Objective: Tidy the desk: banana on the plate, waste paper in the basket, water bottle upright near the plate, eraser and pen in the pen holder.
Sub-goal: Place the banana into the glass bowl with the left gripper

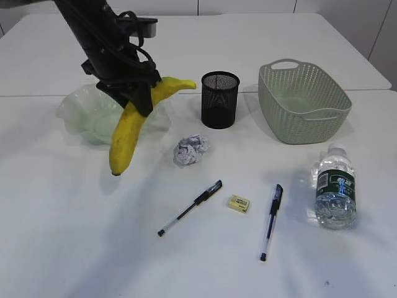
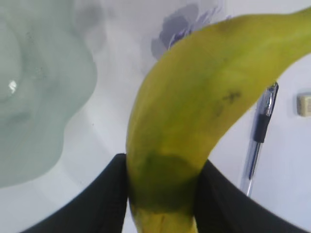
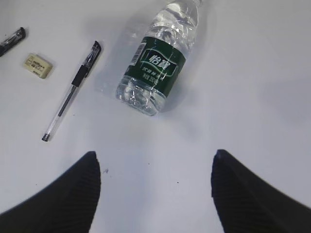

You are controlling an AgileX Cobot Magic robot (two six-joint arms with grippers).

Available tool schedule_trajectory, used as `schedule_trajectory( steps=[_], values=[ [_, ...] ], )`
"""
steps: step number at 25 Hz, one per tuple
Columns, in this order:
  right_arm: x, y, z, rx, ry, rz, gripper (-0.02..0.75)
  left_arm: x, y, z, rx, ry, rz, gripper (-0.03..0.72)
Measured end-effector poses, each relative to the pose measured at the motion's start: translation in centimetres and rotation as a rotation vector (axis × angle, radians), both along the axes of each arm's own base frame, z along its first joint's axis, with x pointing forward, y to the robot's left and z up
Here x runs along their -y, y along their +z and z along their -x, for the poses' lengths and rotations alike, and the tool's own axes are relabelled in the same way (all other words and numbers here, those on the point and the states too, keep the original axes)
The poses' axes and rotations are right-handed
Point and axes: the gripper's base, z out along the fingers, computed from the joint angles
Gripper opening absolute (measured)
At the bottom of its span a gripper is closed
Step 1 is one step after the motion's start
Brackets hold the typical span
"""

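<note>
- Basket stands empty, back right.
- Left gripper clamps the banana in the air beside the plate.
- Water bottle lies flat; right gripper, spread empty, hangs above.
- 2 pens flank the eraser.

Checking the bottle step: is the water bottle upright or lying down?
Lying down. The bottle rests on its side on the table, cap pointing toward the basket, far from the plate.

White table: pens, eraser, bottle
</note>
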Motion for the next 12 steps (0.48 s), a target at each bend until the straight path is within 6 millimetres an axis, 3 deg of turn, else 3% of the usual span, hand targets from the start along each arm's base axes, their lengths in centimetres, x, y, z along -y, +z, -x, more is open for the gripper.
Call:
schedule_trajectory(
  steps=[7,12],
  values=[
    [0.0,0.0,0.0,-0.001,0.002,0.003,0.526,-0.1,2.5,-0.8,0.097,-0.004,-0.008,0.285],
    [0.0,0.0,0.0,-0.001,0.002,0.003,0.526,-0.4,2.7,-1.0,0.123,-0.006,-0.043,0.285]
  ],
)
